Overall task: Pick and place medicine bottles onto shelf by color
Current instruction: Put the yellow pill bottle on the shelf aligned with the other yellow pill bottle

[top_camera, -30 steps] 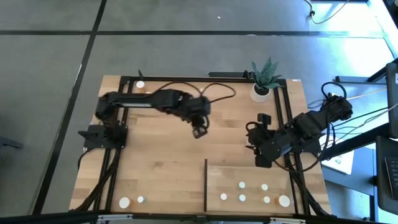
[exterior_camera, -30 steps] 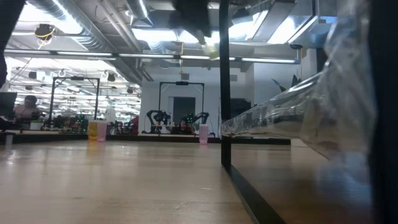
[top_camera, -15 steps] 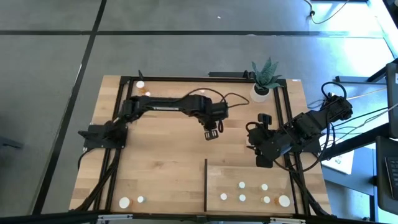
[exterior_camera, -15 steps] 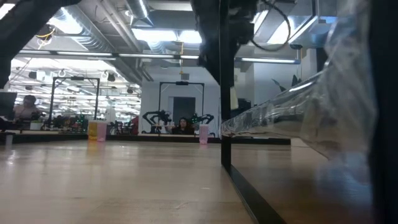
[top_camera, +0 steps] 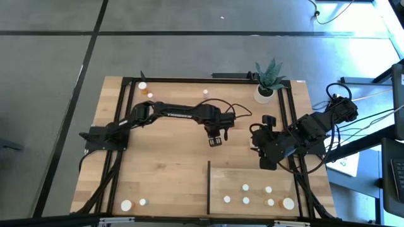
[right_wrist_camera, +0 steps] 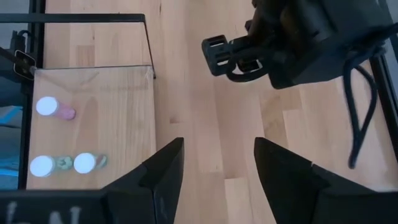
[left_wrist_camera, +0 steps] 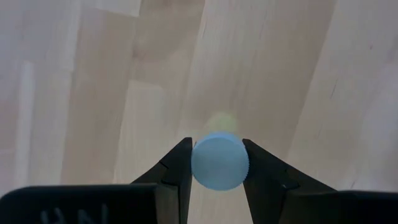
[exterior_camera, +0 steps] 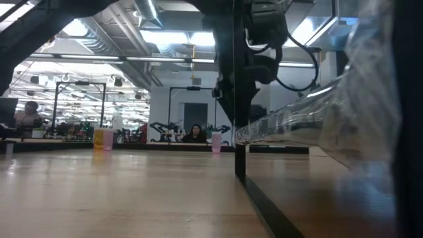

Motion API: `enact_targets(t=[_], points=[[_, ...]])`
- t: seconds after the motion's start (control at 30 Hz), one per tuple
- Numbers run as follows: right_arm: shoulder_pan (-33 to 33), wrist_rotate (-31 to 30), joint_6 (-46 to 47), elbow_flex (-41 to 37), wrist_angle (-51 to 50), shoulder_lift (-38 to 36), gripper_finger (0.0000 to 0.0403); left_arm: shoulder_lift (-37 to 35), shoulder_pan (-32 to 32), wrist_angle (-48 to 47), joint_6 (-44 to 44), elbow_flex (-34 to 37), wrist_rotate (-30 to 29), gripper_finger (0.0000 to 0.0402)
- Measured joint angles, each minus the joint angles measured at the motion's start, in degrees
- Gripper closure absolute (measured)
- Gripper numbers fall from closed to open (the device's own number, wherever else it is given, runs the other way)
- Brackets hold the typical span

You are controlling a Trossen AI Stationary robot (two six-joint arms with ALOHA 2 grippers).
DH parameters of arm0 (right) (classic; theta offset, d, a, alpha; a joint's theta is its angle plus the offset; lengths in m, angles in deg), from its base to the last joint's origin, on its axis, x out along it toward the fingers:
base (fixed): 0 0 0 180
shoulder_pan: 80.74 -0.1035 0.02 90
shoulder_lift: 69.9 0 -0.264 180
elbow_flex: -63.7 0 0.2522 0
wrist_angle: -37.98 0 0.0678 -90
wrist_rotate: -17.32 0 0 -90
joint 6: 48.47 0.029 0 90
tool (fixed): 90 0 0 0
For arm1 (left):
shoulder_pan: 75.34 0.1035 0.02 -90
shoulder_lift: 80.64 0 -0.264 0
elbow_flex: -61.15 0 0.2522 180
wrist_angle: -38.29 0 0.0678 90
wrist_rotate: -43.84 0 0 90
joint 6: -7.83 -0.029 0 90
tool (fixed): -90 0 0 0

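Observation:
My left gripper point(top_camera: 214, 140) is over the table's middle, just beyond the shelf's far edge, and is shut on a small white-capped bottle point(left_wrist_camera: 218, 162). The shelf point(top_camera: 278, 176) is a light-wood panel at the near right with a dark upright edge point(top_camera: 209, 188) on its left side. Several white-capped bottles point(top_camera: 246, 200) stand on it, and some also show in the right wrist view point(right_wrist_camera: 46, 106). More bottles stand at the far left point(top_camera: 142, 86), the far middle point(top_camera: 205, 92) and the near left point(top_camera: 127, 205). My right gripper point(right_wrist_camera: 214, 163) is open and empty beside the shelf's far right corner point(top_camera: 266, 159). My left gripper pinches the bottle's white cap by its ribbed rim point(left_wrist_camera: 195, 163) between its two fingers, one on each side. The fingers point(left_wrist_camera: 261, 168) come from above, pointing down. The bottle hangs cap-up below them, clear of the table, with a little of its pale body point(left_wrist_camera: 222, 122) showing past the cap.
A potted plant point(top_camera: 268, 81) in a white pot stands at the far right. Black frame rails point(top_camera: 120, 113) run along the table's left, right and far edges. In the low view the shelf's dark upright point(exterior_camera: 239, 132) stands in front of my left arm point(exterior_camera: 254, 59).
My left gripper has gone toward the table's right and near edges, toward the shelf's far edge, and has come down. It has stayed shut on the bottle, which has travelled with it clear of the table.

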Motion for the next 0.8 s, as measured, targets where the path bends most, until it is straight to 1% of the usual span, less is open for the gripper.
enact_targets(t=[0.2,0.5,0.7,0.8], points=[[0.0,0.0,0.0,0.0,0.0,0.0,0.0206,0.4,0.0,0.5,0.0,0.1,0.0,0.03],[0.0,0.0,0.0,0.0,0.0,0.0,0.0206,0.2,-0.8,3.4,0.0,3.9,-0.1,0.03],[0.0,0.0,-0.2,0.0,0.0,0.0,0.0206,0.2,-1.3,3.6,0.0,4.0,-0.2,0.03],[0.0,0.0,-0.2,0.0,0.0,0.0,0.0206,0.2,-1.5,3.8,-0.5,4.1,-1.2,0.0295]])
